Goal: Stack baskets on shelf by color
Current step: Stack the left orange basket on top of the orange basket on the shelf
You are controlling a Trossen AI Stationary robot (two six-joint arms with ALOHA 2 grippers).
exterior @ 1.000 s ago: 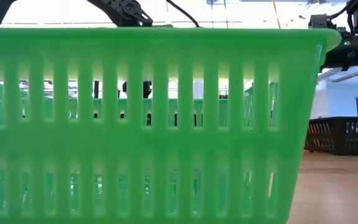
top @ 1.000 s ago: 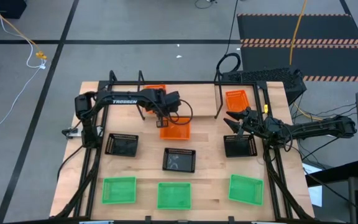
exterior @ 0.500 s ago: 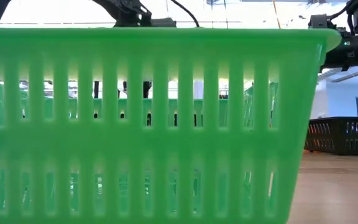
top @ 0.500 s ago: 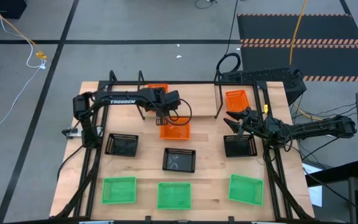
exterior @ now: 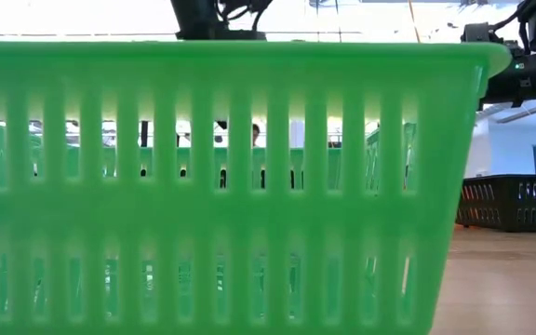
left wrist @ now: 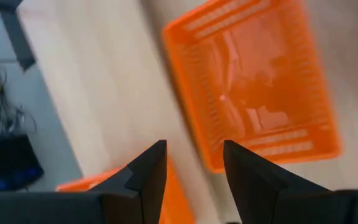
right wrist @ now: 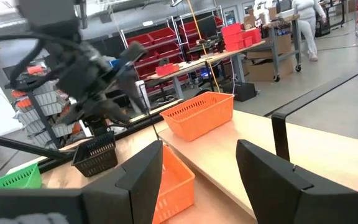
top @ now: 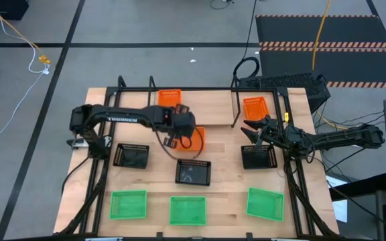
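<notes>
Three orange baskets show in the high view: one [top: 168,97] at the far edge by the shelf's left post, one [top: 254,107] at the far right, and one [top: 196,139] standing on the table at mid-centre. The shelf [top: 193,89] is a raised wooden board between black rod posts at the far edge. My left gripper [left wrist: 194,146] is open above the table, over the left part of the middle orange basket [left wrist: 253,81], and does not touch it. My right gripper [right wrist: 201,146] is open above a black basket [top: 259,156] on the right.
Black baskets [top: 131,155] [top: 193,172] stand in the middle row. Three green baskets [top: 128,204] [top: 187,209] [top: 265,203] line the near edge, and one of them [exterior: 221,186] fills the low view. A black frame [top: 293,167] edges the table.
My left gripper has moved from near the shelf toward the table's near edge and now hangs over the left part of the middle orange basket. That basket has stayed where it was on the table.
</notes>
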